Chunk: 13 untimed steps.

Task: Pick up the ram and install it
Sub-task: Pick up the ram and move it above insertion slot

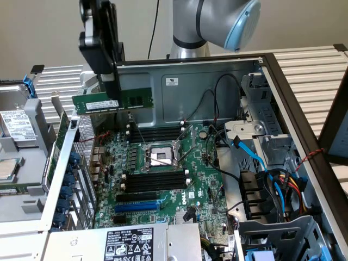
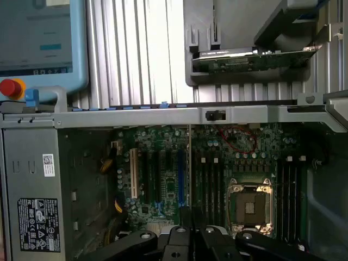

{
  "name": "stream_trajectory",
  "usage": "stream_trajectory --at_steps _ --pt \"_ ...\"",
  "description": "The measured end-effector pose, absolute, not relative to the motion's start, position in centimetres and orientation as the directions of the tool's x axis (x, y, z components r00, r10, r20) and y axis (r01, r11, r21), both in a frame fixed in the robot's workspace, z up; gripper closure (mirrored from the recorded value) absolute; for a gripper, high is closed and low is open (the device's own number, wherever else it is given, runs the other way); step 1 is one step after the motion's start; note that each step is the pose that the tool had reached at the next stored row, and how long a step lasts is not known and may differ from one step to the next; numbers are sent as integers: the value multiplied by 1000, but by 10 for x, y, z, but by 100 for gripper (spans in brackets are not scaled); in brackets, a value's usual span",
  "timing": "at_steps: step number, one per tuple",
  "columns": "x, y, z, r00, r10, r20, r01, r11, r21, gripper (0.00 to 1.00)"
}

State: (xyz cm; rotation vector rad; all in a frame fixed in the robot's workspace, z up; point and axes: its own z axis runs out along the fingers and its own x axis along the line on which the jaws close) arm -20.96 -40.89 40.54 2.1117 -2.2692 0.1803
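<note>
The ram point(image 1: 112, 100) is a long green stick with a white label. It hangs level in the air above the far left corner of the motherboard point(image 1: 201, 179), above the open computer case. My gripper point(image 1: 109, 81) comes down from above and is shut on the ram's top edge. In the wrist view the ram point(image 2: 188, 163) shows edge-on as a thin line running out from between the black fingers point(image 2: 176, 239). Below it lie black memory slots point(image 1: 157, 132), a second bank point(image 1: 153, 182) and the CPU socket point(image 1: 161, 156).
A blue slot point(image 1: 137, 207) sits near the front of the board. Black and blue cables point(image 1: 255, 157) and drive cages point(image 1: 272, 141) crowd the exterior view's right. The case wall point(image 1: 185, 87) stands behind. A grey tray with parts point(image 1: 22, 147) lies at the left.
</note>
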Motion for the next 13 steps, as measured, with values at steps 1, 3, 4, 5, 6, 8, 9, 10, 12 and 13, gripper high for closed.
stream_trajectory --at_steps 1,3,4,5,6,8,9,10,12,13 --pt "-191 -409 405 -75 -992 106 -996 69 -60 88" --pt "-172 -409 405 -75 -992 106 -996 69 -59 88" --pt "-168 -409 405 -75 -992 106 -996 69 -59 88" --pt "-164 -409 405 -75 -992 106 -996 69 -59 88" --pt "-160 -409 405 -74 -992 106 -996 68 -59 88" --pt "-153 -409 405 -75 -992 106 -996 69 -59 88" --pt "-149 -409 405 -75 -992 106 -996 69 -59 88" --pt "-146 -409 405 -74 -992 106 -996 68 -59 88" --pt "-141 -407 405 -74 -992 106 -996 68 -59 88" --pt "-139 -406 405 -74 -991 107 -996 68 -59 88"
